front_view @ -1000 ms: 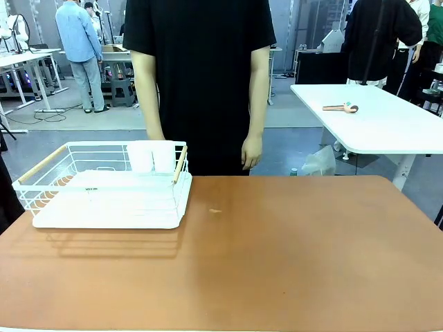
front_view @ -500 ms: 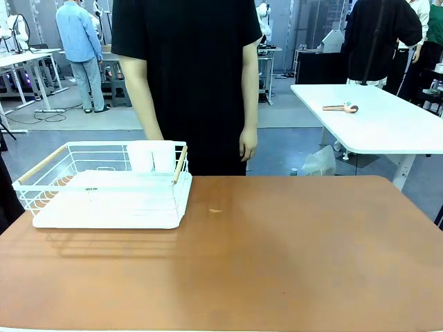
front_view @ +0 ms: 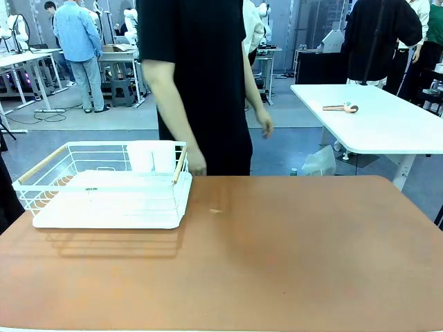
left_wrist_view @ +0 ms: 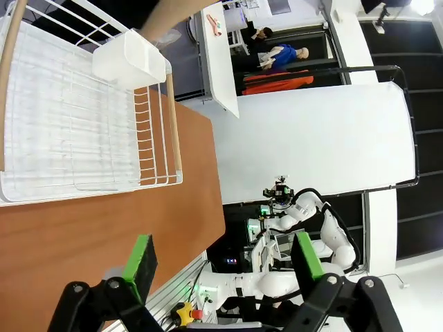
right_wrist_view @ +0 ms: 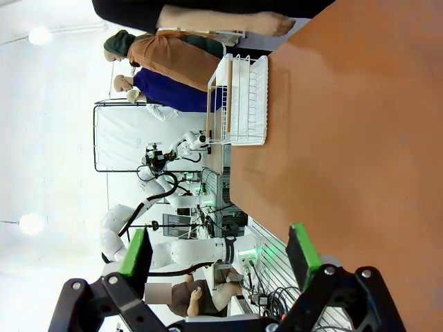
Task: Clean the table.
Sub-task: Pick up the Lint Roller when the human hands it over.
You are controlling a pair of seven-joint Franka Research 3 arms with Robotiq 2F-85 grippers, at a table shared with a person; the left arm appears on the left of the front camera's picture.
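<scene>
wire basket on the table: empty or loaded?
Empty: nothing lies on the wires of the white wire basket, front and left wrist views alike. Inside its white corner cup: cannot tell.

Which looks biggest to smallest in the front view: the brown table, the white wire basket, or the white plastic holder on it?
1. Reddish-brown matte rectangular table
2. White wire basket with wooden handles
3. White plastic holder on the basket's far rim
</scene>
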